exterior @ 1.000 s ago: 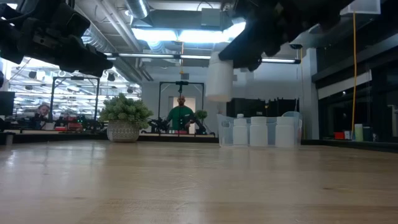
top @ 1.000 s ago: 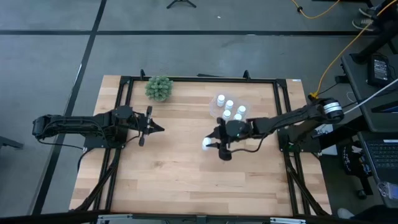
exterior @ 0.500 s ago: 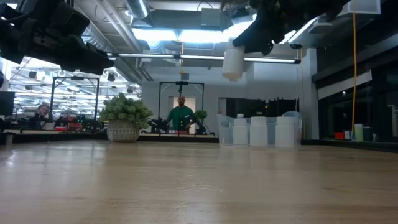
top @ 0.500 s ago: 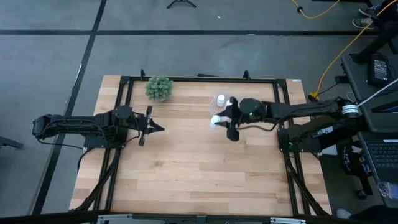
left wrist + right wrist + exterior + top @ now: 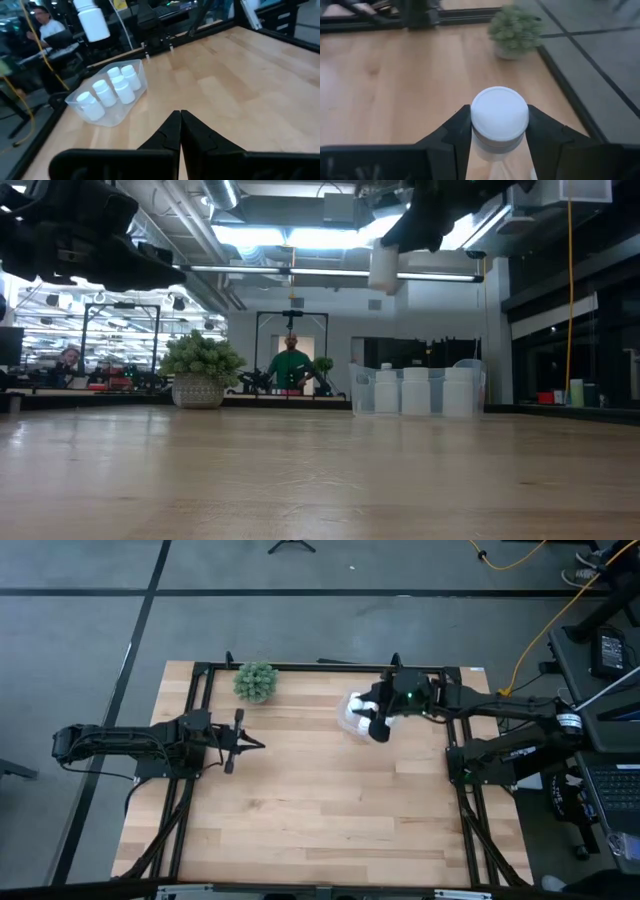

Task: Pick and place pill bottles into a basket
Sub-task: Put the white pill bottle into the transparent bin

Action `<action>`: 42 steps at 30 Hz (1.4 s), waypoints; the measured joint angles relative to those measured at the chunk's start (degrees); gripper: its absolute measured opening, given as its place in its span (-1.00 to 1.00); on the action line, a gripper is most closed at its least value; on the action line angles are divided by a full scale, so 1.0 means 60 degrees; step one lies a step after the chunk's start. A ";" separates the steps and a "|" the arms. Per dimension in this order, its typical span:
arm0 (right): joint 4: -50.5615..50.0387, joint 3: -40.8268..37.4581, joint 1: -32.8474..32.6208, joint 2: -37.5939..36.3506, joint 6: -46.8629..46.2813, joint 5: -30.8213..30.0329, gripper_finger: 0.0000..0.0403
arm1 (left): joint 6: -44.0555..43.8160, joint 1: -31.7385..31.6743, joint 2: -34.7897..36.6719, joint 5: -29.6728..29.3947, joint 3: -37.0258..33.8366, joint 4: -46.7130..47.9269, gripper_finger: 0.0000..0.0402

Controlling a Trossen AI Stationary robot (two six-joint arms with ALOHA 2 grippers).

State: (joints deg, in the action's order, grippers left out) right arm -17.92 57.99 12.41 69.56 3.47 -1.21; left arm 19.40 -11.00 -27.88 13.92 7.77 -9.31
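We see the right gripper, jaws clamped on a pill bottle, now carried from mid-table to high above the basket at the table's far right, where five bottles stand. The left gripper, jaws together, waits unmoved at the left, near the plant.

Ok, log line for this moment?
right hand: holds pill bottle above basket | basket: five bottles | left hand: shut, waiting
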 joint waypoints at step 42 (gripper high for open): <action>0.2173 -0.1590 0.1158 0.1640 -0.0858 -0.0865 -0.26 | -0.0278 0.0000 -0.0003 -0.1896 0.0000 0.0003 -0.99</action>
State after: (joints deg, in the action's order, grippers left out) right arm -4.88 48.45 19.35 79.40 -1.68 -6.40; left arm 17.74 -11.00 -27.90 2.55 7.77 -9.30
